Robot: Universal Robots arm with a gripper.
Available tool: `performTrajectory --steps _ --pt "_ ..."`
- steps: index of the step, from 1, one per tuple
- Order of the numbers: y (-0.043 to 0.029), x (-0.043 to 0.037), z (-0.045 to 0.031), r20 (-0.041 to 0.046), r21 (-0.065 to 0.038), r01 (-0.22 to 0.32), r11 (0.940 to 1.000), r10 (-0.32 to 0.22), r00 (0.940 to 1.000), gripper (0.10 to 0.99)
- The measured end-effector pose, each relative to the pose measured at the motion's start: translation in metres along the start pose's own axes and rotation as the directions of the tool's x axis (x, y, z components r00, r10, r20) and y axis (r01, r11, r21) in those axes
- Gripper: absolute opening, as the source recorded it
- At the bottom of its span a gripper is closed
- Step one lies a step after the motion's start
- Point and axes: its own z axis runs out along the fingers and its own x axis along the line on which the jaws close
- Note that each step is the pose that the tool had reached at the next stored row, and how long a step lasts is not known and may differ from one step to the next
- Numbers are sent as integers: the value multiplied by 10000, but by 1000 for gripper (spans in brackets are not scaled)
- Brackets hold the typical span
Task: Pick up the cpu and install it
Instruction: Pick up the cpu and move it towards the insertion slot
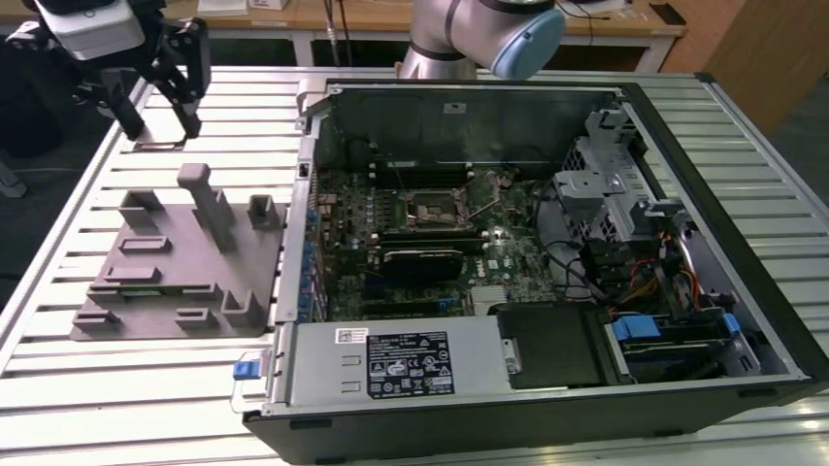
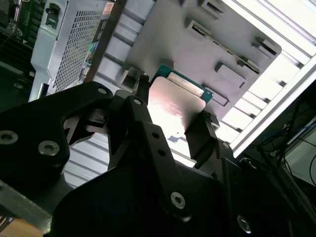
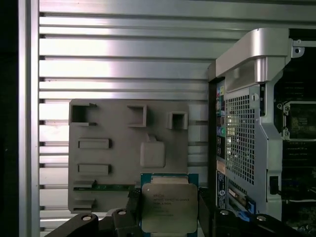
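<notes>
Two fingers (image 2: 197, 138) of the gripper (image 1: 162, 112) clamp the cpu (image 3: 169, 210) by opposite edges, likely sparing its contacts; gray fixture tray (image 3: 116, 158) lies below, computer case (image 3: 242, 138) beside.

Exterior view: high, mid-range, tilted down over open computer case (image 1: 518, 427); fixture plate (image 1: 169, 282) beside case, on exterior view's left.
First wrist view: above, facing straight down on fixture plate (image 3: 113, 148), computer case (image 3: 242, 138) wall alongside.
Second wrist view: close behind gripper (image 2: 175, 106), oblique toward fixture plate (image 2: 173, 39), computer case (image 2: 74, 49) beyond.
Shared by all: fixture plate, case wall nearest it. Both wrist views: cpu (image 3: 169, 207) in near foreground.
</notes>
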Motion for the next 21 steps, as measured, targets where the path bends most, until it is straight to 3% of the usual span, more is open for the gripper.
performTrajectory --steps 21 --pt "8 -588 33 -43 1 0 10000 0 10000 545"
